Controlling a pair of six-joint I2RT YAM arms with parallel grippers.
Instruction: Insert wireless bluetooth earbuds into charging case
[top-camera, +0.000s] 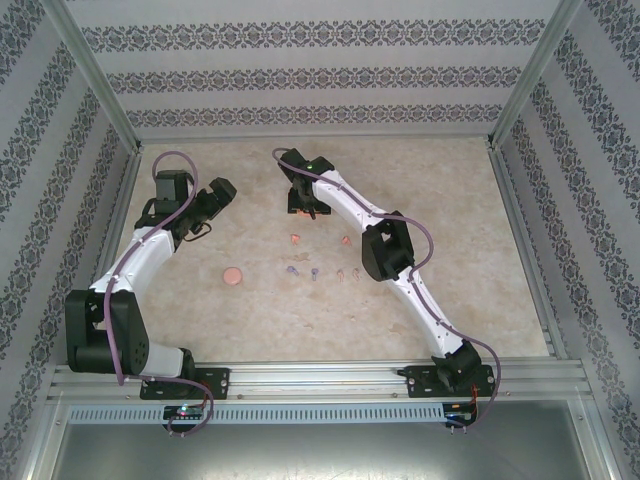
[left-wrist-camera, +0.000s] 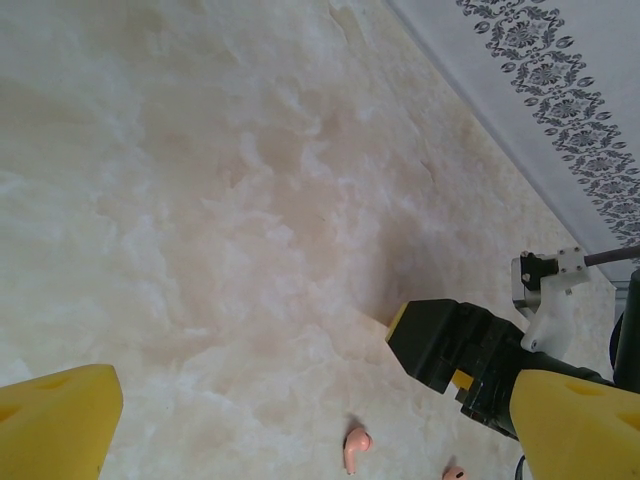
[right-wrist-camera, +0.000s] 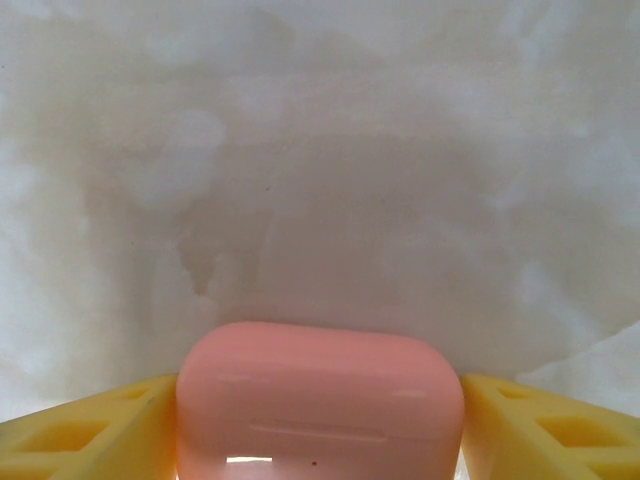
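A pink charging case (right-wrist-camera: 320, 400), lid closed, sits between the yellow fingers of my right gripper (right-wrist-camera: 320, 425), and both pads touch its ends. From above, this gripper (top-camera: 303, 208) points down at the table's far middle. My left gripper (top-camera: 203, 222) hangs open over the left of the table, holding nothing. Tiny earbuds lie in the middle: two orange-red (top-camera: 295, 238) (top-camera: 345, 240), two purple (top-camera: 291, 270) (top-camera: 314, 272) and two pinkish (top-camera: 340, 274) (top-camera: 356, 273). The left wrist view shows two buds (left-wrist-camera: 356, 447) lying near the right gripper's black finger (left-wrist-camera: 440, 340).
A round orange case (top-camera: 232, 275) lies left of the purple buds. Patterned walls and metal posts (top-camera: 100, 80) fence the table on three sides. The right forearm (top-camera: 385, 250) reaches over the table just right of the buds.
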